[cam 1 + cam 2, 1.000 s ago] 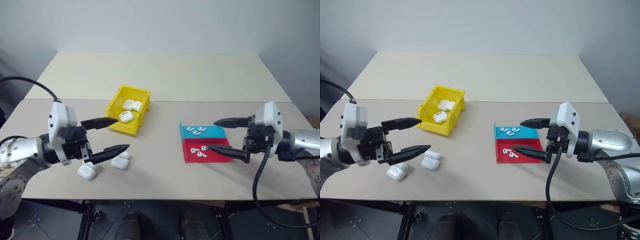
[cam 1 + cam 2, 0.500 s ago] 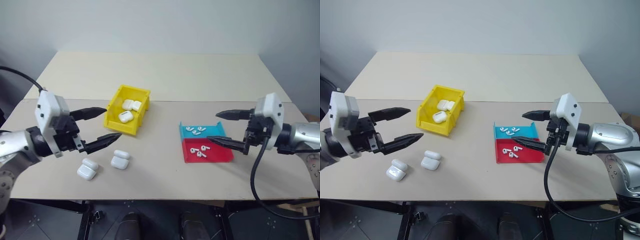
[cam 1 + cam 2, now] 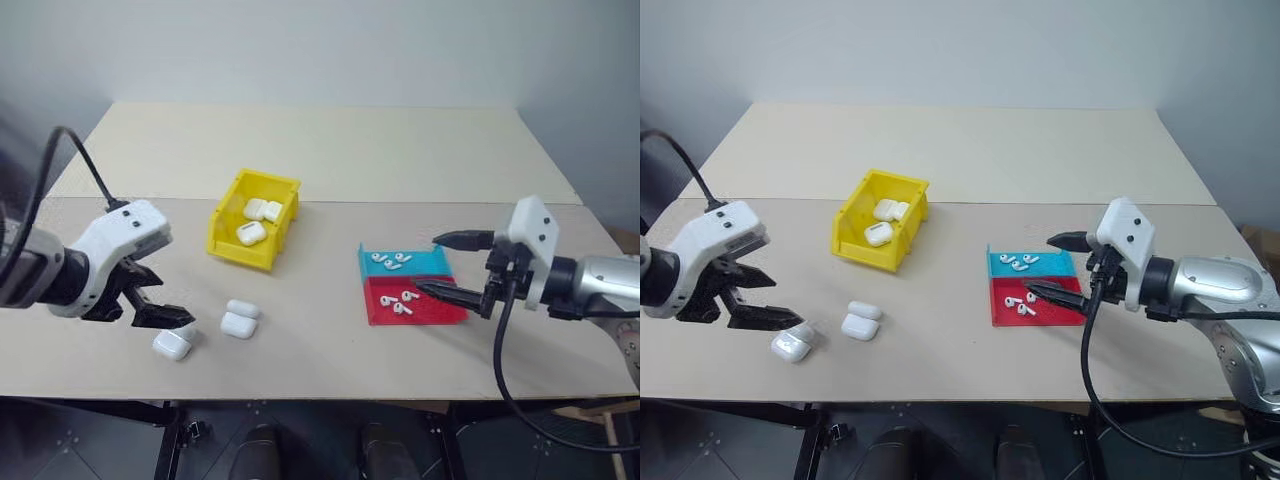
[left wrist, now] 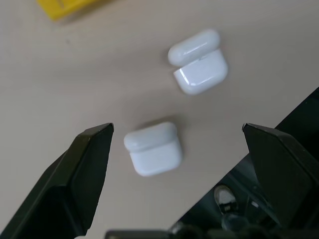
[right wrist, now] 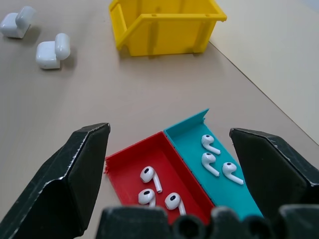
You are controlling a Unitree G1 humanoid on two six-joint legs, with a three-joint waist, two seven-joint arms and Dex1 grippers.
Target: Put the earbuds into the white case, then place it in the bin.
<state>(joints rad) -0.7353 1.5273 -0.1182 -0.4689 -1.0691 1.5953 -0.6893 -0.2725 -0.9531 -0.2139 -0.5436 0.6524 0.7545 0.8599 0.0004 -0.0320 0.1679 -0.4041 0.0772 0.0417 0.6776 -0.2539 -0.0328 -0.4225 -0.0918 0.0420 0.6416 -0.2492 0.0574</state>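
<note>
Two white cases lie on the table near its front left, one (image 3: 172,345) closer to the edge and one (image 3: 240,320) to its right, both with lids flipped up. My left gripper (image 3: 786,302) points down well above the nearer case (image 4: 153,148), open, its fingers (image 4: 84,169) not yet down around it. Several earbuds (image 5: 154,186) lie in the red and blue tray (image 3: 437,312). My right gripper (image 3: 440,268) is open and empty, level at the tray's right edge. The yellow bin (image 3: 228,245) stands behind the cases, holding three closed cases (image 3: 250,232).
The table's front edge runs close to the two loose cases. A seam (image 3: 400,204) crosses the table behind the bin and tray, with bare tabletop beyond it. Bare surface also separates the bin from the tray.
My left gripper has swung from pointing level toward the bin to pointing steeply down, shifting left over the nearer case. The right gripper has stayed by the tray, tipping slightly down.
</note>
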